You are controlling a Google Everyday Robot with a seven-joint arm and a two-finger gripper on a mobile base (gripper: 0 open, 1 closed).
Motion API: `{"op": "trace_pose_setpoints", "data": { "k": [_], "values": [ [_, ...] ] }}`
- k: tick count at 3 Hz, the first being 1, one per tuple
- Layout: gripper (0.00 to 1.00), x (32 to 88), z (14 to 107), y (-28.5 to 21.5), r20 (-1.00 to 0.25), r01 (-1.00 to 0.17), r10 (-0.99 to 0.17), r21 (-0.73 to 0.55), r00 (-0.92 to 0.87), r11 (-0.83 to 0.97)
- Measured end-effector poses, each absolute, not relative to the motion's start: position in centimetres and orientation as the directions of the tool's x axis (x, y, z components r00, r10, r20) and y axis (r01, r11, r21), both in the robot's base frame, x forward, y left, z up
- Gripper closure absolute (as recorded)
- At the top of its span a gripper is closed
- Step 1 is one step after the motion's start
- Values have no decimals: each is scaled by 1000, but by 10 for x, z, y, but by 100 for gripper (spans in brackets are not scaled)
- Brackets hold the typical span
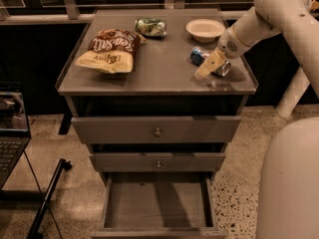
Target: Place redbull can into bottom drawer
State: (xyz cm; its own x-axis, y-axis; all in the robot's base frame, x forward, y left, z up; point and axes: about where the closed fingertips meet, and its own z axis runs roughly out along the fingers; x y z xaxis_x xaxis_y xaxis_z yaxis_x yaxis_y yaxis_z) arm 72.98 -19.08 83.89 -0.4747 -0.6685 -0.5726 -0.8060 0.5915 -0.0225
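The redbull can [202,57] lies on its side on the cabinet top, at the right, just in front of the bowl. My gripper [208,68] reaches in from the right and is down over the can's right half; a tan finger [207,66] crosses in front of the can. The bottom drawer [157,204] is pulled open below, and its flat grey floor holds nothing.
A chip bag [110,50] lies at the top's left. A green can [150,27] lies at the back. A white bowl [205,29] sits behind the redbull can. Two knobbed drawers [156,130] are shut. A laptop [11,131] stands at the left.
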Motion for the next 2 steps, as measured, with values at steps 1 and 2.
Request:
{"op": "trace_pose_setpoints", "data": {
  "k": [1,2],
  "values": [
    [43,730,839,-191,-573,-806,-668,-22,-475,592],
    [66,730,839,-191,-573,-806,-669,-22,-475,591]
  ]
}}
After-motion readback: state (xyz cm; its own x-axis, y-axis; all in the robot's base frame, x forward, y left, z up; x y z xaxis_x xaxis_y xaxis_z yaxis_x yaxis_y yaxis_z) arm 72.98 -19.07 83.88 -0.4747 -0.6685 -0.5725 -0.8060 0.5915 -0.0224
